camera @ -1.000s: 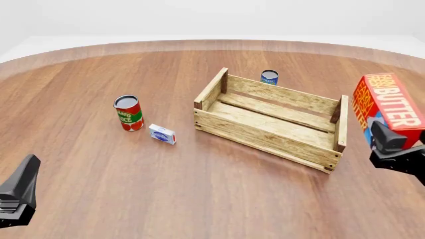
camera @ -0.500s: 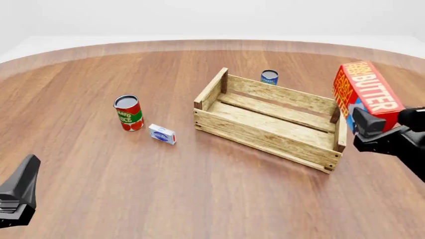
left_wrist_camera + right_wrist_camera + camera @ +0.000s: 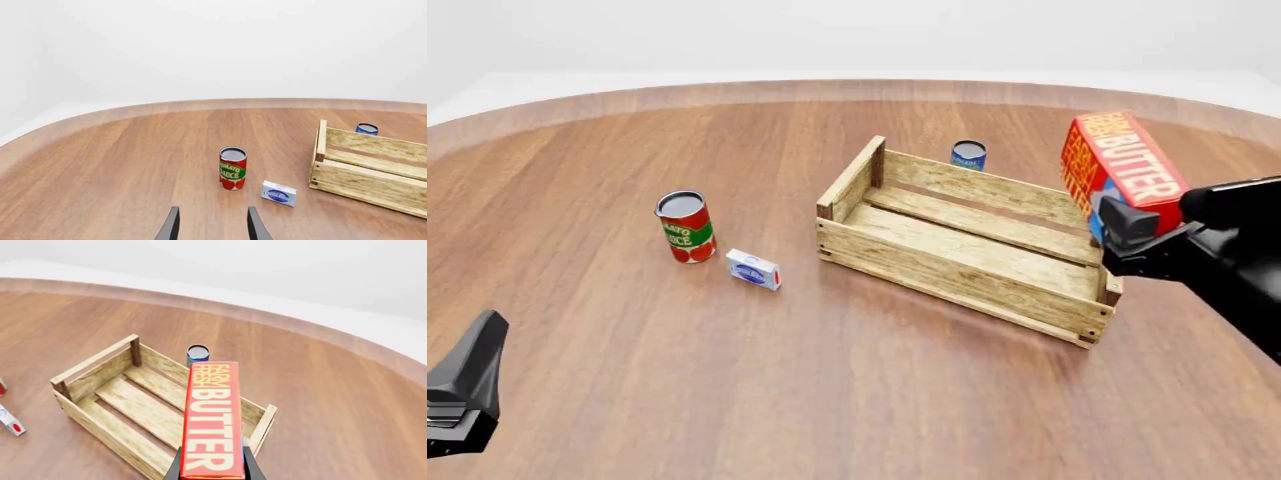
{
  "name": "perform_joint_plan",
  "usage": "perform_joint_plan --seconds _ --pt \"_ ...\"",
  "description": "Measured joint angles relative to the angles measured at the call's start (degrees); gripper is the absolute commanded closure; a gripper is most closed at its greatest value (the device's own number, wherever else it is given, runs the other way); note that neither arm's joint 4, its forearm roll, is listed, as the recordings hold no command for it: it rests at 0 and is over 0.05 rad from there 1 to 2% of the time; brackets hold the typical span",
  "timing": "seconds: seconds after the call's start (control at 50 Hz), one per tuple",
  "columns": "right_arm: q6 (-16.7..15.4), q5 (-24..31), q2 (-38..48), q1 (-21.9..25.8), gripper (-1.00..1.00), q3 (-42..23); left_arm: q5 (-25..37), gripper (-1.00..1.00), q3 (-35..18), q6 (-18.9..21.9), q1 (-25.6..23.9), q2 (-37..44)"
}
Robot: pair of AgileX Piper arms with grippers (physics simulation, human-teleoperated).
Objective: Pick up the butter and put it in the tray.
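Lighting bright, even, diffuse; source direction not discernible. Soft faint shadows under the tray and tomato can. No glare, blur, or edge distortion; renders sharp throughout.

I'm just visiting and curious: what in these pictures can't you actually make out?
- Blue can: front view, lower part hidden behind the tray; label too small to read.
- Small blue-white box: print too small in every view.
- Butter: right wrist view, near end cut off by the frame edge.
- Left gripper: wrist view shows only its fingertips; front view, cut off at the edge.
- Right gripper: jaws largely hidden by the carton.
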Motion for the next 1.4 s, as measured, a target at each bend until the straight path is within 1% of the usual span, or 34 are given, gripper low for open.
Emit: perform_joint_plan --seconds 0.58,0.84,1.4 --pt "0.34 -1.43 10.91 3.27 1.0 -7.02 0.0 -1.0 0.0 0.0 0.0 0.0" --pt "0.66 -2.21 14.46 4.1 1.0 -8.91 0.0 -1.0 0.0 0.0 0.0 0.0" --pt "1.66 -6.03 24.08 5.23 1.0 -13.43 0.0 -1.0 0.0 0.0 0.0 0.0"
